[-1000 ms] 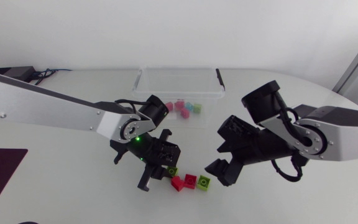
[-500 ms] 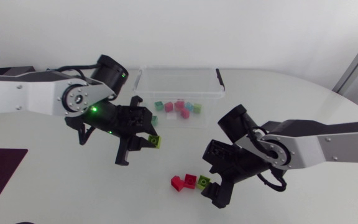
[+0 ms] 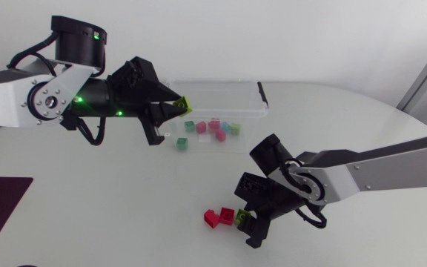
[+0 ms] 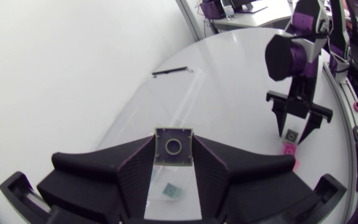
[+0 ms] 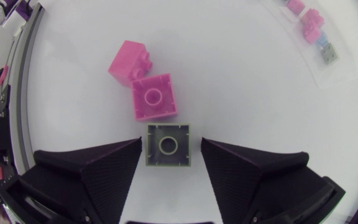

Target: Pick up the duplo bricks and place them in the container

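Your left gripper (image 3: 170, 110) has risen from the table beside the loose bricks and swung back to the left end of the container (image 3: 221, 83). It took the carried green brick (image 3: 184, 105) with it, pinched between its fingers, so the loose group is one brick fewer. Your right gripper (image 3: 249, 222) has advanced from the right of that group and come down. Its spread fingers now flank the remaining green brick (image 3: 242, 216), a gap showing on each side in the right wrist view
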`<move>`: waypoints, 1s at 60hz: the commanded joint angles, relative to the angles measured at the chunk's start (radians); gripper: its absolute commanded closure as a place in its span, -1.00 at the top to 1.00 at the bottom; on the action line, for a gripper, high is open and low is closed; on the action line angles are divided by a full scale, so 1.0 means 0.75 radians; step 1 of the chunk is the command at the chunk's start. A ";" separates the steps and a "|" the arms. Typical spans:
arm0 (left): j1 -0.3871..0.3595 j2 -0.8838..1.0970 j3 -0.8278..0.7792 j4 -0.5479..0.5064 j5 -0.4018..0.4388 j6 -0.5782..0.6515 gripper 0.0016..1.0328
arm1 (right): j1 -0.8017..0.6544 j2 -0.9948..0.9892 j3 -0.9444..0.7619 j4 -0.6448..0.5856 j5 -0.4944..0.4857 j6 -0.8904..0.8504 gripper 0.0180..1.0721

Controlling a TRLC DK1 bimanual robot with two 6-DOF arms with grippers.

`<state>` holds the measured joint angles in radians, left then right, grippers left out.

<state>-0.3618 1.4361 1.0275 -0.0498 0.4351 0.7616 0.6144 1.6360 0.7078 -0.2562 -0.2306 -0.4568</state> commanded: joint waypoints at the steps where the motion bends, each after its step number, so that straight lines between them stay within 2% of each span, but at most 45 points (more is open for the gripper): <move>1: 0.006 -0.002 -0.016 0.087 0.011 -0.152 -0.63 | 0.013 0.036 0.001 0.010 0.011 -0.019 -0.03; 5: 0.002 0.024 -0.004 0.150 -0.005 -0.218 -0.63 | 0.011 0.024 -0.001 0.010 0.017 -0.019 -0.22; 11: -0.015 0.124 0.035 0.279 -0.106 -0.316 -0.63 | -0.001 -0.030 -0.003 -0.020 0.017 -0.033 -0.45; 23: -0.047 0.296 0.117 0.400 -0.253 -0.390 -0.57 | -0.048 -0.181 0.026 -0.145 0.019 -0.064 -0.45; 35: -0.060 0.544 0.340 0.439 -0.392 -0.431 -0.55 | -0.124 -0.347 0.097 -0.311 0.019 -0.115 -0.45; 38: -0.062 0.578 0.381 0.437 -0.425 -0.445 -0.38 | -0.140 -0.373 0.114 -0.333 0.017 -0.123 -0.45; 42: -0.064 0.628 0.448 0.410 -0.453 -0.480 0.12 | -0.167 -0.408 0.142 -0.368 0.019 -0.133 -0.45; 44: -0.066 0.634 0.461 0.408 -0.470 -0.488 0.27 | -0.175 -0.418 0.157 -0.380 0.017 -0.135 -0.45; 45: -0.066 0.644 0.477 0.392 -0.474 -0.494 0.47 | -0.179 -0.422 0.165 -0.387 0.019 -0.137 -0.45; 46: -0.066 0.644 0.487 0.381 -0.478 -0.504 0.60 | -0.187 -0.426 0.173 -0.391 0.017 -0.142 -0.45; 50: -0.062 0.644 0.508 0.359 -0.484 -0.539 0.91 | -0.218 -0.443 0.214 -0.397 0.017 -0.146 -0.45; 60: -0.047 0.568 0.471 0.255 -0.480 -0.615 0.91 | -0.291 -0.433 0.380 -0.397 0.015 -0.135 -0.45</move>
<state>-0.4023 1.8957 1.3830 0.1627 0.0761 0.3466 0.4175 1.3128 0.9249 -0.5507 -0.2199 -0.5476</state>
